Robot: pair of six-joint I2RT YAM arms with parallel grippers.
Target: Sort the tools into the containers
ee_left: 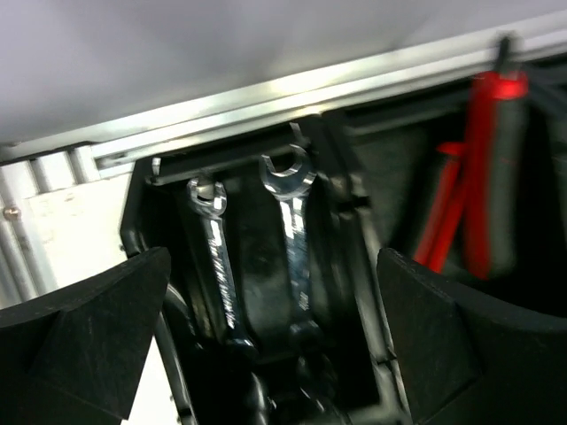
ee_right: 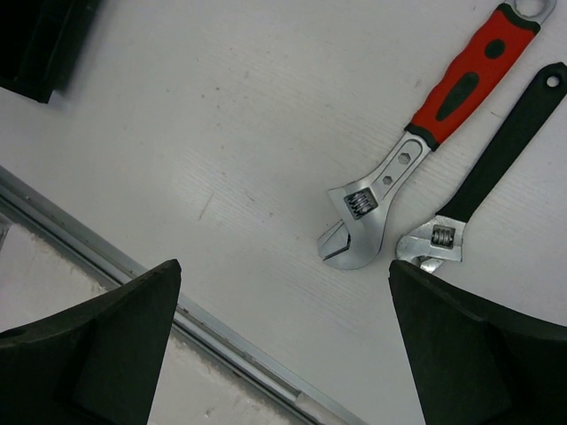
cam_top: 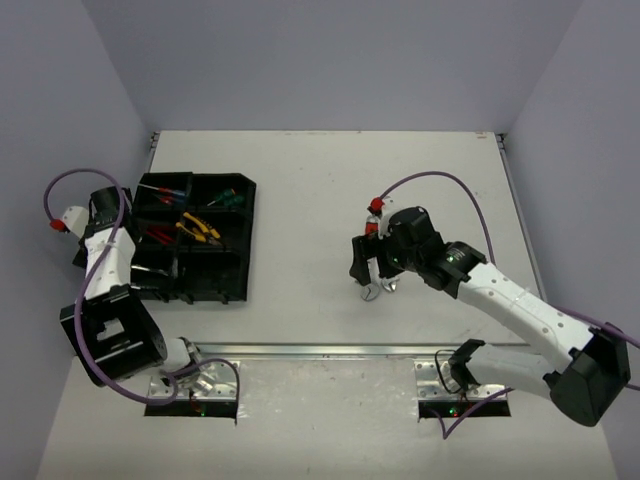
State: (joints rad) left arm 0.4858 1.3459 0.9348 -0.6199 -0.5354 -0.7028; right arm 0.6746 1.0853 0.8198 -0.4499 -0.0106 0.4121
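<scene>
Two silver open-end wrenches (ee_left: 294,239) lie in one compartment of the black plastic organizer tray (cam_top: 210,272), beneath the open left fingers (ee_left: 80,336). A red-handled adjustable wrench (ee_right: 443,106) and a black-handled adjustable wrench (ee_right: 500,155) lie on the white desk (ee_right: 221,133), beneath the open right fingers (ee_right: 478,354).

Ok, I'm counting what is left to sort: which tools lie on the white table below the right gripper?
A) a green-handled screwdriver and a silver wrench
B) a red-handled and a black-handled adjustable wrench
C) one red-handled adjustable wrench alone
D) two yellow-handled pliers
B: the right wrist view shows a red-handled adjustable wrench and a black-handled adjustable wrench side by side on the white table, below the open right gripper.
</scene>
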